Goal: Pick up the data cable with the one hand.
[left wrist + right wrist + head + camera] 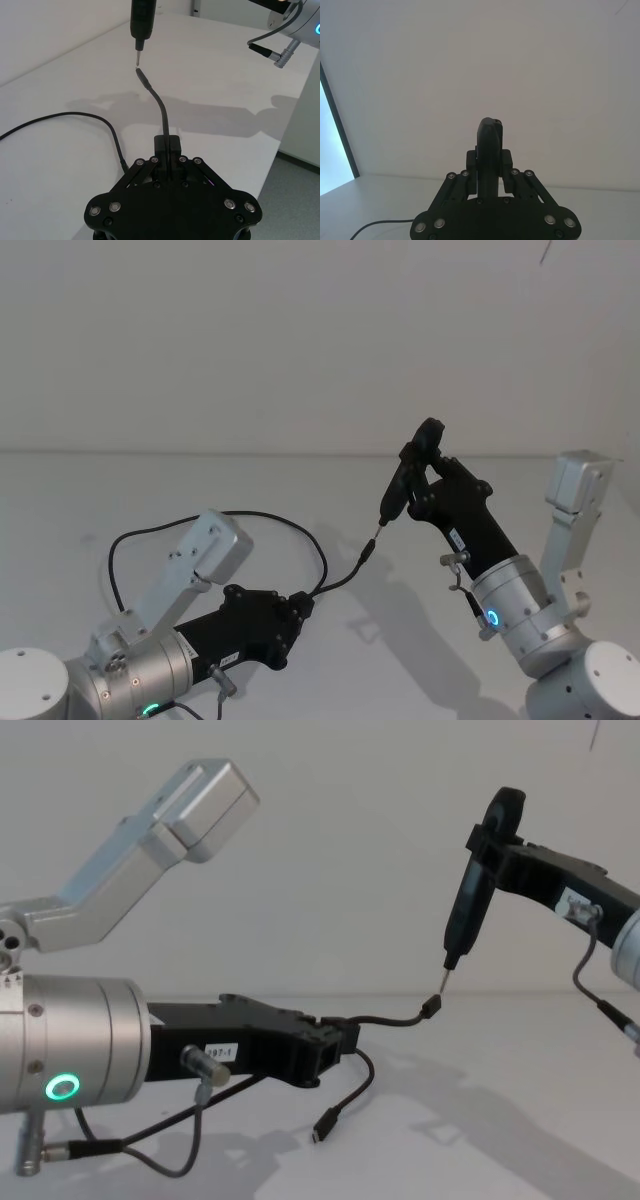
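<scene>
One cable (pixel 385 1018), two grippers. At the chest view's lower left the left gripper (pixel 340 1042) is clamped on the cable near one plug, which juts toward frame centre; the other plug (pixel 322 1128) dangles just below, over the white table (pixel 500 1120). Farther back, upper right, the right gripper (pixel 490 832) grips one black pen tool (pixel 462 920), its metal tip almost touching the raised plug.

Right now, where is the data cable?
The data cable is clamped in the left gripper, its raised plug just below the pen-shaped tool held by the right gripper.
</scene>
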Tool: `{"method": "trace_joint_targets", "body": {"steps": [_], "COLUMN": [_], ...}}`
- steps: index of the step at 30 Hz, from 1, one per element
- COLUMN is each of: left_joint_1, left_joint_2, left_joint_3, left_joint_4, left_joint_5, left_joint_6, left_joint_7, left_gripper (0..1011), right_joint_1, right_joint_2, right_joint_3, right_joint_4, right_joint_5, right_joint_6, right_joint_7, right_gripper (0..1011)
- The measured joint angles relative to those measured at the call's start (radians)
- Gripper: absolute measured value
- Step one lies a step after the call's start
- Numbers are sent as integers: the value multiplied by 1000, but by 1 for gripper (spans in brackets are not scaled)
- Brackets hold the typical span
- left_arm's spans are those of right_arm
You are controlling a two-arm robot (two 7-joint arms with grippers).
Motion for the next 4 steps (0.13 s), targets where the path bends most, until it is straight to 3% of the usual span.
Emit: {"method": "trace_joint_targets", "body": {"steps": [4], "left_joint_1": [0], "left_joint_2": [0], "left_joint_3": [0], "left_joint_4": [0], "left_joint_5": [0], "left_joint_6": [0], "left_joint_7": [0], "left_gripper": [39], "right_joint_1": [0], "right_joint_2": [1], "right_joint_3": [0], "right_joint_4": [-2], "right_joint_5": [2], "right_joint_6": [2], "right_joint_7": [0], "right_gripper": [279]}}
